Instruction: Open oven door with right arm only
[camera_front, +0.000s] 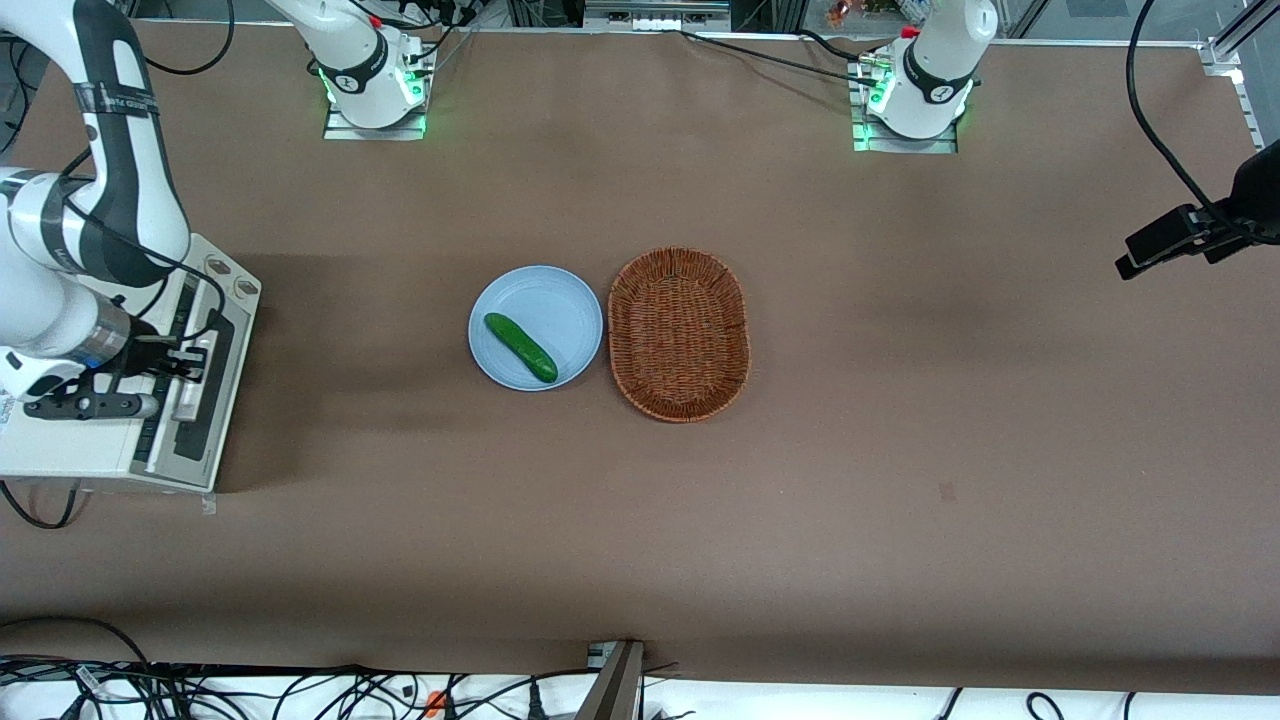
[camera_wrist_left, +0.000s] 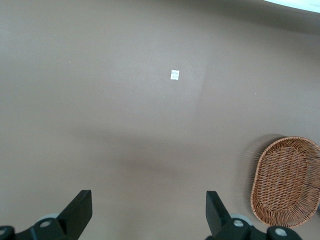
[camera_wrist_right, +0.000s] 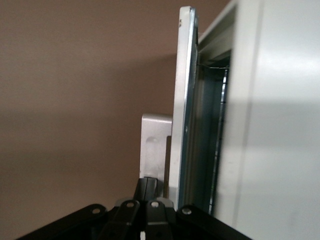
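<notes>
The cream-white oven (camera_front: 95, 430) stands at the working arm's end of the table. Its door (camera_front: 205, 385), with a dark window and a silver bar handle (camera_front: 188, 390), faces the plate. The right arm (camera_front: 60, 300) reaches over the oven and its black gripper (camera_front: 180, 362) sits at the handle. In the right wrist view the door (camera_wrist_right: 183, 105) is seen edge-on, standing slightly ajar from the oven body (camera_wrist_right: 275, 125), with a narrow gap showing the inside. The gripper (camera_wrist_right: 149, 183) has its fingers pressed together, tips against the handle's end bracket (camera_wrist_right: 153, 140).
A blue plate (camera_front: 560, 300) with a green cucumber (camera_front: 521, 347) lies mid-table, in front of the oven door. A wicker basket (camera_front: 680, 333) lies beside it, toward the parked arm's end; it also shows in the left wrist view (camera_wrist_left: 287, 180). Brown tabletop (camera_front: 350, 480) lies between oven and plate.
</notes>
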